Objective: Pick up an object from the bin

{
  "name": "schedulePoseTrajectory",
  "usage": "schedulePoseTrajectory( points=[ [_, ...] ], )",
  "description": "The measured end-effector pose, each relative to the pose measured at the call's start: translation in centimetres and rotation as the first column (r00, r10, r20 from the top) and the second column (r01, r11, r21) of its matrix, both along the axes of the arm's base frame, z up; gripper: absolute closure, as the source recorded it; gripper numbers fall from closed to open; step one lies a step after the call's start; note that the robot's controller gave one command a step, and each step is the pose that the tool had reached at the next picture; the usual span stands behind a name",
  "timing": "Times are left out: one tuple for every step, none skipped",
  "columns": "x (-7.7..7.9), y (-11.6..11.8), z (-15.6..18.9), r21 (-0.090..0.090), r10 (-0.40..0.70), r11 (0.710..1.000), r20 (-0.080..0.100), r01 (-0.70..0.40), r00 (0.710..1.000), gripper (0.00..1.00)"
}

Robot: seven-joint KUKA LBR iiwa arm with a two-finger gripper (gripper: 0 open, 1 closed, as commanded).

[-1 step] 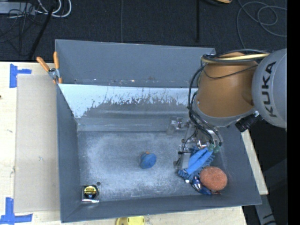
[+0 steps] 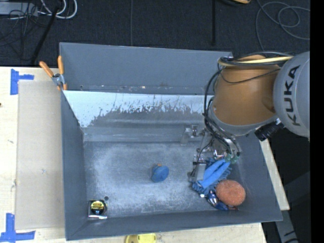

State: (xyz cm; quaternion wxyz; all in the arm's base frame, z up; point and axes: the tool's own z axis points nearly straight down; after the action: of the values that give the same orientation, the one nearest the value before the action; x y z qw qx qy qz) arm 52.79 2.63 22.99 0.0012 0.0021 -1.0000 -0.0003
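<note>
My gripper (image 2: 211, 151) hangs low at the right side of the bin, under the arm's orange cover. It sits right over a crumpled blue thing (image 2: 213, 172) with dark blue edges that lies against the right wall. A round, rough orange-brown ball (image 2: 231, 193) rests just in front of the blue thing and touches it. The gripper's lower end meets the top of the blue thing, and the view hides how it stands there.
A small blue lump with an orange tip (image 2: 160, 173) lies alone at the middle of the floor. A yellow-and-black tape measure (image 2: 97, 208) sits in the front left corner. The bin's right wall is close beside the gripper.
</note>
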Motion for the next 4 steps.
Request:
schedulePoseTrajectory(
  points=[
    [0.6,1.3,-4.5,0.000,-0.023,1.000,0.008,0.023,1.000,0.00],
    [-2.5,0.9,-8.2,0.000,-0.107,0.994,-0.004,0.107,0.994,0.00],
    [-0.5,2.8,-11.4,0.000,-0.148,0.989,0.002,0.148,0.989,0.00],
    [2.6,3.4,-15.5,-0.001,-0.122,0.992,0.000,0.122,0.992,1.00]
  ],
)
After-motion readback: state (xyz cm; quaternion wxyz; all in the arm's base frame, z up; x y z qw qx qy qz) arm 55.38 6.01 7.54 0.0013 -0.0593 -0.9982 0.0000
